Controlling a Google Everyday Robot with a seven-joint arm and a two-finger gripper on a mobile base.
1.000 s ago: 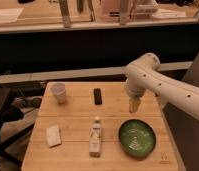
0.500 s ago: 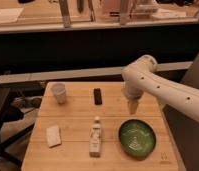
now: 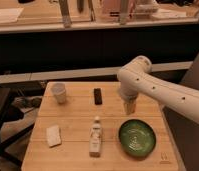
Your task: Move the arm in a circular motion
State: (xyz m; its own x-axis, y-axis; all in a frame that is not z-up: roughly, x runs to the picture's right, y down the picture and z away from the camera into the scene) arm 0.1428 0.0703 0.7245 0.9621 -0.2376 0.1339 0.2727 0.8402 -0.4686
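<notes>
The large white arm (image 3: 158,90) of thick rounded segments with small dark dots reaches in from the right over the wooden table (image 3: 78,120). It bends at an elbow near the table's back right and turns downward. Its narrower cream tip, the gripper (image 3: 129,107), hangs well above the table, a little behind the green bowl (image 3: 137,138) and to the right of the black rectangular object (image 3: 97,96). It holds nothing that I can see.
A white cup (image 3: 58,93) stands at the back left. A white bottle (image 3: 95,136) stands at the front middle and a white folded cloth (image 3: 53,135) lies at the front left. A dark counter runs behind the table.
The arm's elbow and the gripper have shifted slightly to the left, toward the table's middle. The objects on the table have not moved.
</notes>
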